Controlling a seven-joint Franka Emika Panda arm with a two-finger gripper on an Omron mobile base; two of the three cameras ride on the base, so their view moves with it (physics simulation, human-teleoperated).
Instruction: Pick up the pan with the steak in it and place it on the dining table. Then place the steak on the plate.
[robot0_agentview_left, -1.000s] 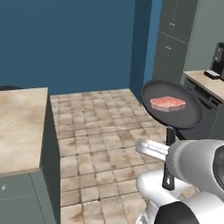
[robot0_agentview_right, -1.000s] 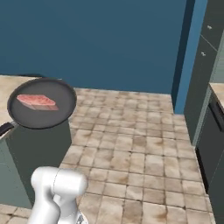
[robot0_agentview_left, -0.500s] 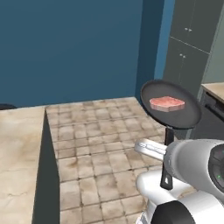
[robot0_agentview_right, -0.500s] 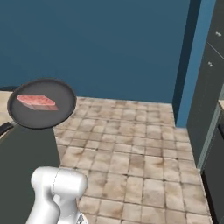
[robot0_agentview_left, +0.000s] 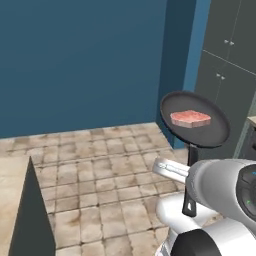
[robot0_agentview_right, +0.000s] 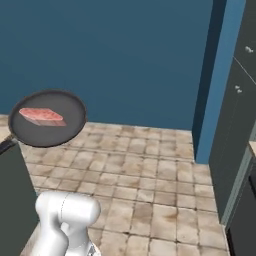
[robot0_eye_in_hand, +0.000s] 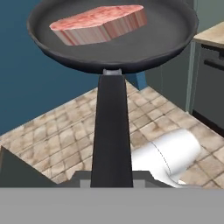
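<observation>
The black pan hangs level in the air above the tiled floor, with the pinkish-red steak lying flat in its middle. From the right base view the pan with the steak is at the left. In the hand view the pan stretches across the top with the steak inside, and its long handle runs straight down into my gripper, which is shut on the handle's end. The dining table and the plate are out of view.
A blue wall stands ahead, tall dark cabinets at the right. A beige counter corner with a dark side is at the lower left. Another beige-topped counter with a dark front lies right of the pan.
In the left base view the wall edge and the tall cabinets have slid right as the base moves, and the left counter has nearly left the frame. The pan keeps its place over the arm.
</observation>
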